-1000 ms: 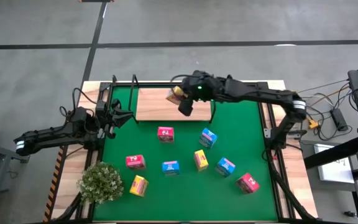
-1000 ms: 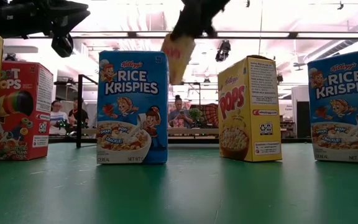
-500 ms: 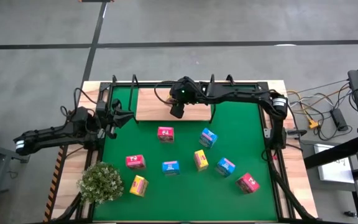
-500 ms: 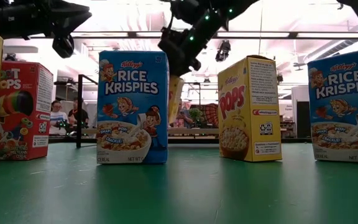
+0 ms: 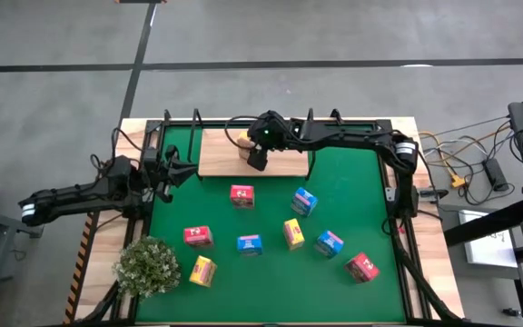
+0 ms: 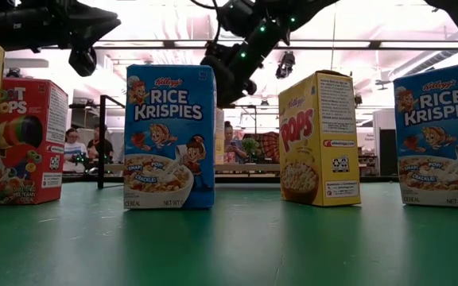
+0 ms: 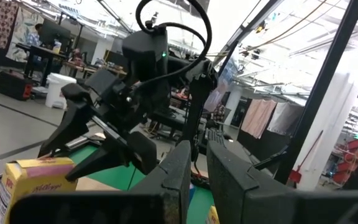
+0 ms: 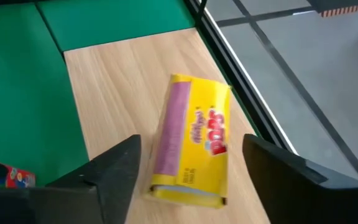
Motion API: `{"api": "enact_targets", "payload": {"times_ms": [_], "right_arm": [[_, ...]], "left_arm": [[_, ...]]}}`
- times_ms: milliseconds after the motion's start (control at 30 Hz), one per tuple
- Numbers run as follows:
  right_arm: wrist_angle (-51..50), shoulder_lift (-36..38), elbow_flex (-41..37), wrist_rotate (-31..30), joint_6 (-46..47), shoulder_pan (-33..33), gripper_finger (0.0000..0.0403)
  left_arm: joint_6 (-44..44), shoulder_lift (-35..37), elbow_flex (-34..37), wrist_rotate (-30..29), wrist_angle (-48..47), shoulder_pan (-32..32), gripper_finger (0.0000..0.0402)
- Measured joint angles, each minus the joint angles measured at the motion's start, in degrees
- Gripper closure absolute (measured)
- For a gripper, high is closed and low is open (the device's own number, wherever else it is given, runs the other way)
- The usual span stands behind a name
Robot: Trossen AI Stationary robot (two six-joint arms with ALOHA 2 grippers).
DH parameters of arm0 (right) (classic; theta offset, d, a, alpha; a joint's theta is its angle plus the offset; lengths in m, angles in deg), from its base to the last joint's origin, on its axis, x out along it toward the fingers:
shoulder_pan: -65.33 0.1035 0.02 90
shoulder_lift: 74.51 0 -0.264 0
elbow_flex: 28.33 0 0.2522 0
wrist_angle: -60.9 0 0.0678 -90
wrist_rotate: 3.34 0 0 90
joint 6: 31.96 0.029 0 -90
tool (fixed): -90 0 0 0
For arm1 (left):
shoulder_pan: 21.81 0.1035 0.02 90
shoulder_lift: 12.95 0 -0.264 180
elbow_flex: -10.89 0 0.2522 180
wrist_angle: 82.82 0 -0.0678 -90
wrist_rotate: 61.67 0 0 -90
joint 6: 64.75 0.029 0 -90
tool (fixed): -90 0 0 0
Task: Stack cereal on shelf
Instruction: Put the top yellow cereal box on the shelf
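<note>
A yellow cereal carton (image 8: 191,149) stands on the light wooden shelf (image 5: 218,154) at the far side of the green mat (image 5: 271,295). My right gripper (image 8: 191,142) hovers over it, open, one finger on each side of the carton and clear of it. In the low view the carton (image 6: 219,135) peeks out behind a blue carton (image 6: 169,137), below my right gripper (image 6: 229,75). Several more cartons stand on the mat, pink-red (image 5: 241,194), blue (image 5: 304,201) and yellow (image 5: 293,232). My left gripper (image 5: 178,171) waits shut at the mat's left edge.
Thin black wire frames (image 5: 310,150) rise at the shelf's ends. A bushy pale green plant (image 5: 148,265) sits at the mat's near left corner. Bare board lies to the left of the yellow carton. People show in the room beyond the table.
My right gripper has carried the yellow carton down and toward the table's left onto the shelf. It has then opened and let go. The carton now stands on the board, free between the spread fingers.
</note>
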Motion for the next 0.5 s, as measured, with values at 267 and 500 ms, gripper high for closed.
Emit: {"api": "enact_targets", "payload": {"times_ms": [267, 500], "right_arm": [[0.0, 2.9, 0.9, 0.0, 1.2, 0.5, 0.0108], [-1.4, 6.1, 5.1, 1.0, -0.3, 2.3, 0.0154]], "left_arm": [[0.0, -0.9, 0.0, 0.0, 0.0, 0.0, 0.0365], [0.0, -3.3, 0.0, 0.0, 0.2, 0.0, 0.0365]]}}
